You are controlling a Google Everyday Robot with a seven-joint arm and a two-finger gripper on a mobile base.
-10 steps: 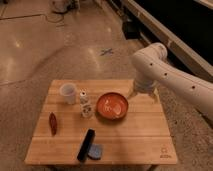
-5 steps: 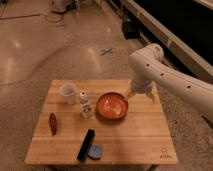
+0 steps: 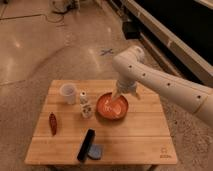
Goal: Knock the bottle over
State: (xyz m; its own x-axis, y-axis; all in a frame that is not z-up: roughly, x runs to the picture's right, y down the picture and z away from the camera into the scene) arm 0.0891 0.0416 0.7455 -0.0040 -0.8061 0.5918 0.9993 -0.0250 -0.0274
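Seeing bottle [image 3: 85,106] upright on the wooden table [image 3: 145,135], squeezed between the white cup [image 3: 68,93] and the orange bowl [image 3: 112,106], untouched, so reads as the approach step. Finding gripper [image 3: 120,96] low over the bowl's far rim, apart from the bottle; open. Next likely calls for sweeping across the bowl toward the bottle and pushing high on its body to tip it, keeping clear of the bowl rim and cup.
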